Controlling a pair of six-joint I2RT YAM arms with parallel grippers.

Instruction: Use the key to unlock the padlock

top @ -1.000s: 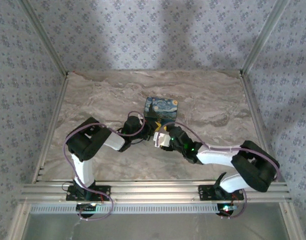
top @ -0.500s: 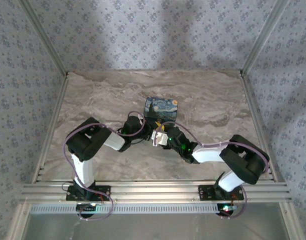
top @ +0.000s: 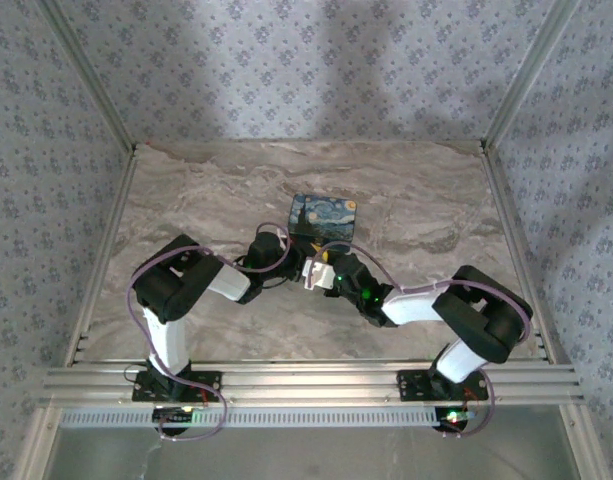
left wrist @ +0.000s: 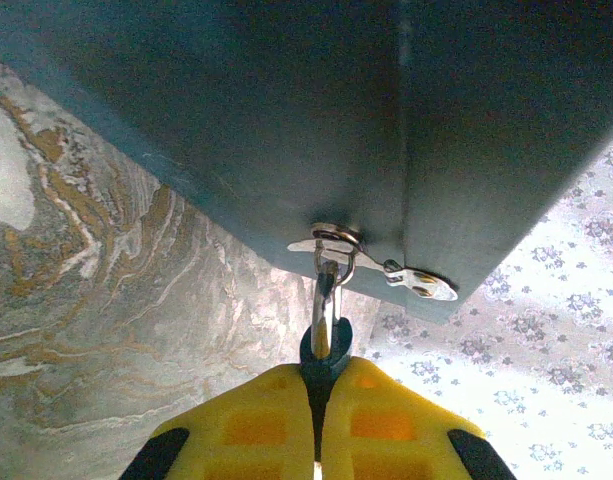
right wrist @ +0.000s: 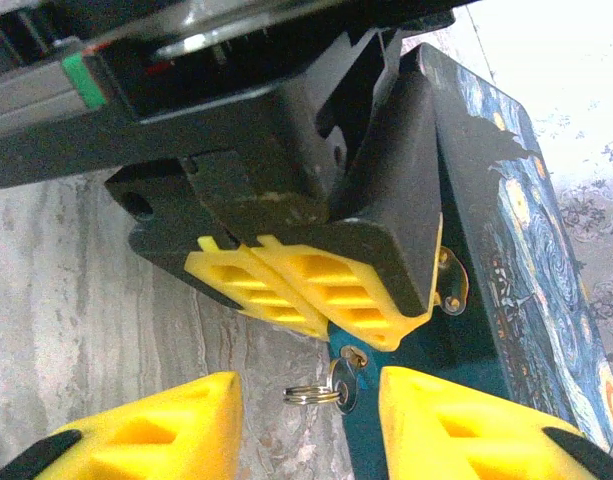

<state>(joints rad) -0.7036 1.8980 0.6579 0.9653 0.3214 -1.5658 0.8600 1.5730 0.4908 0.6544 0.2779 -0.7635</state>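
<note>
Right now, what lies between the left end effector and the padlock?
Nothing: left end effector pinches the padlock's body directly; left wrist view shows it.

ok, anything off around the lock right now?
Nothing stands out. The key sits in the keyhole on the padlock's teal side, the left gripper shut on the padlock's body, the right gripper open beside it.
</note>
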